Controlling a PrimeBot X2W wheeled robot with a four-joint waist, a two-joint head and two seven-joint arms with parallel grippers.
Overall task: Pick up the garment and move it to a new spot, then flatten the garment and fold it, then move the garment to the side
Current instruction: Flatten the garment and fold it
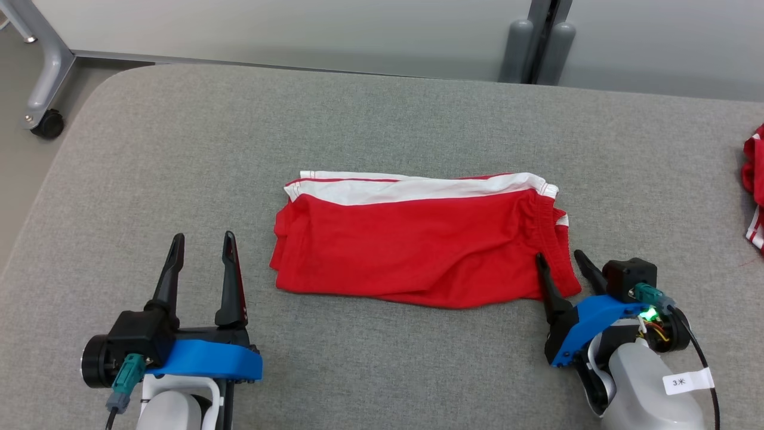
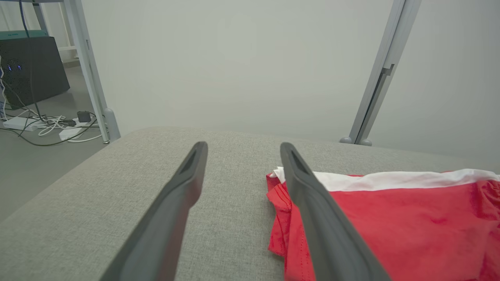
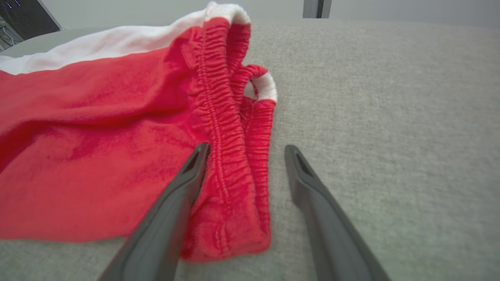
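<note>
The garment is a pair of red shorts with a white stripe along the far edge, lying folded flat in the middle of the grey padded table. My left gripper stands open just left of the garment's near left corner, touching nothing. In the left wrist view the shorts lie to the right of the left gripper. My right gripper is open at the near right corner, its jaws on either side of the elastic waistband. In the right wrist view the right gripper straddles that gathered edge.
Another red and white cloth lies at the table's far right edge. A caster-wheeled frame leg stands off the far left corner. A grey post rises behind the table's back edge. Cables lie on the floor.
</note>
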